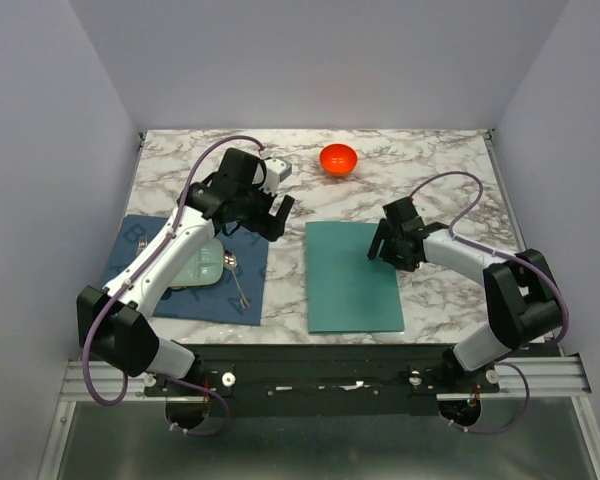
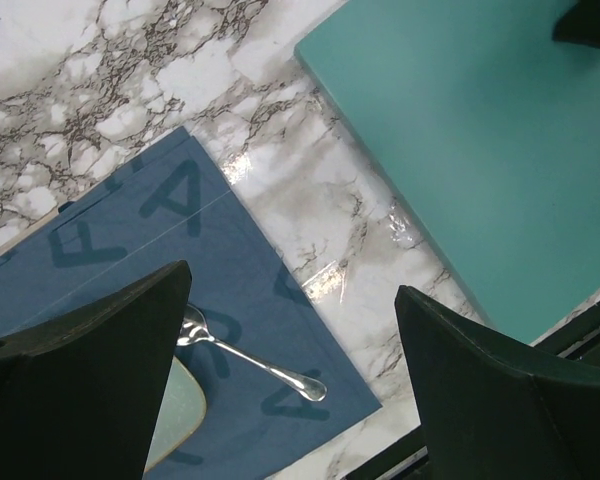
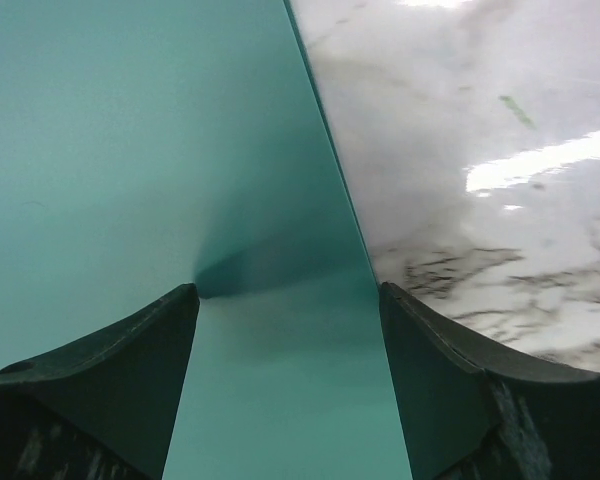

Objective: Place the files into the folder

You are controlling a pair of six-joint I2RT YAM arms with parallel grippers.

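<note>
Over folder (image 1: 350, 290) edge, right arm (image 1: 460, 255) stretched low

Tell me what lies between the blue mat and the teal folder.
Between mat and folder, only bare marble table, seen in the top and left wrist views.

**Marble table carries a folder, a mat and a bowl**

The tabletop (image 1: 440, 185) is white marble veined with grey and black, glossy enough to throw back the light. The teal-green folder (image 1: 352, 277) lies flat on it, right of the middle, with its long sides running from the near edge towards the back. To its left, across a strip of bare marble, a dark blue mat (image 1: 212, 300) printed with darker letters lies slightly askew. An orange bowl (image 1: 338, 158) stands near the back edge, beyond the folder's far left corner and touching neither.
</note>
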